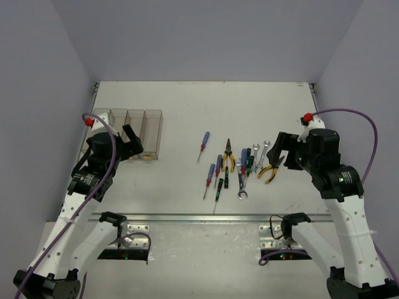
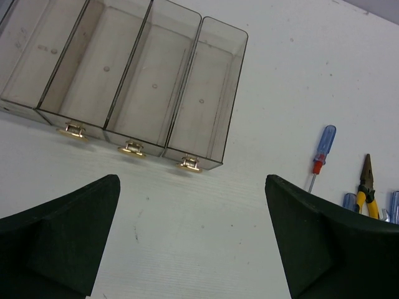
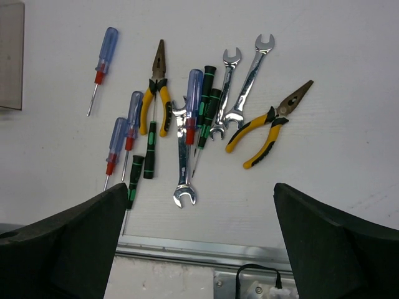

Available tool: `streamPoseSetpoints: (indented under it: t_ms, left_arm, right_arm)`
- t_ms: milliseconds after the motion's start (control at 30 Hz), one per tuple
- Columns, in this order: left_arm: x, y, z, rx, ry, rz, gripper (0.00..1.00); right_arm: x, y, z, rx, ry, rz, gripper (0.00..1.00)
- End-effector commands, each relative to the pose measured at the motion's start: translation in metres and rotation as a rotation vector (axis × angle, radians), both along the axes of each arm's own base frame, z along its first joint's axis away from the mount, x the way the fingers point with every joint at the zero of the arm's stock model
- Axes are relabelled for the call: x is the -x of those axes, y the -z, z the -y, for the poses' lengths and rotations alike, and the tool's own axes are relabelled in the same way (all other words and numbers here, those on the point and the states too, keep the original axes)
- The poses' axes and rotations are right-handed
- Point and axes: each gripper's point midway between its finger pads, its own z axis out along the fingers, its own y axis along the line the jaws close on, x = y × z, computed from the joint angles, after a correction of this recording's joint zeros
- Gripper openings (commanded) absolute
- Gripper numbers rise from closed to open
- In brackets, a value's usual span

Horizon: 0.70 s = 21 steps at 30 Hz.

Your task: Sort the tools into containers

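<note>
The left hand [image 1: 129, 144] is hanging over the desk [image 1: 187, 99] with its two fingers spread wide and nothing between them. The containers [image 2: 198, 68] are sitting just ahead of its fingertips and a little to its left: four clear bins joined side by side, with small brass clasps on the ends facing the hand.

The right hand [image 3: 201, 187] is also gaping wide and gripping nothing. The tools are lying flat on the desk ahead of it, most of them in a loose cluster facing the gap between its fingers.

- A lone blue-and-red screwdriver [image 3: 103, 65] is lying furthest to this hand's left, apart from the rest.
- Two more blue-handled screwdrivers [image 3: 132, 121] are lying side by side nearer the left finger, with black-and-green screwdrivers [image 3: 149, 149] beside them.
- The yellow needle-nose pliers [image 3: 157, 93] are pointing away from the hand.
- A wrench [image 3: 181, 156] is lying in the middle with its open end toward the hand, and another blue screwdriver is crossing over it.
- Two further wrenches [image 3: 249, 78] are lying side by side ahead and to the right.
- The second pliers [image 3: 269, 124] are lying tilted at the right edge of the cluster, touching one of those wrenches.

Every tool is lying outside the bins, well off to the left hand's right.
</note>
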Motion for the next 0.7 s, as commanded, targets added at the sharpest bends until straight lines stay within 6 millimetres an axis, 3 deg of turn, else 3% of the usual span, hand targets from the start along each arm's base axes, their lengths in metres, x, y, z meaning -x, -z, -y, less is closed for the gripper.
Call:
streamPoseSetpoints:
  t_ms: [0, 33, 167, 300, 367, 433, 467, 533, 667]
  left_arm:
    - [-0.007, -0.017, 0.002, 0.012, 0.013, 0.054, 1.0]
    - [-0.007, -0.018, 0.002, 0.014, 0.014, 0.058, 1.0]
    - [-0.005, -0.015, 0.003, 0.017, 0.022, 0.053, 1.0]
    - [-0.006, -0.013, 0.004, 0.017, 0.026, 0.046, 1.0]
    - [-0.006, -0.013, 0.005, 0.019, 0.031, 0.044, 1.0]
    - [-0.006, -0.012, 0.006, 0.02, 0.034, 0.043, 1.0]
    - [-0.006, -0.011, 0.006, 0.021, 0.035, 0.041, 1.0]
    - [-0.007, -0.011, 0.007, 0.022, 0.041, 0.041, 1.0]
    - [-0.007, -0.01, 0.009, 0.027, 0.05, 0.038, 1.0]
  right_arm:
    - [-0.01, -0.002, -0.006, -0.052, 0.014, 0.05, 0.99]
    - [-0.013, -0.001, -0.006, -0.059, 0.019, 0.059, 0.99]
    - [-0.015, -0.004, -0.051, -0.251, -0.149, 0.086, 0.99]
    - [-0.022, 0.015, -0.056, -0.267, -0.146, -0.02, 0.99]
    - [-0.03, 0.039, -0.053, -0.232, -0.109, -0.113, 0.98]
    - [-0.036, 0.065, -0.057, -0.172, -0.098, -0.204, 0.9]
    - [-0.039, 0.065, -0.051, -0.146, -0.07, -0.193, 0.87]
    - [-0.048, 0.093, -0.068, -0.074, -0.099, -0.286, 0.73]
    - [-0.063, 0.122, -0.075, 0.04, -0.072, -0.341, 0.63]
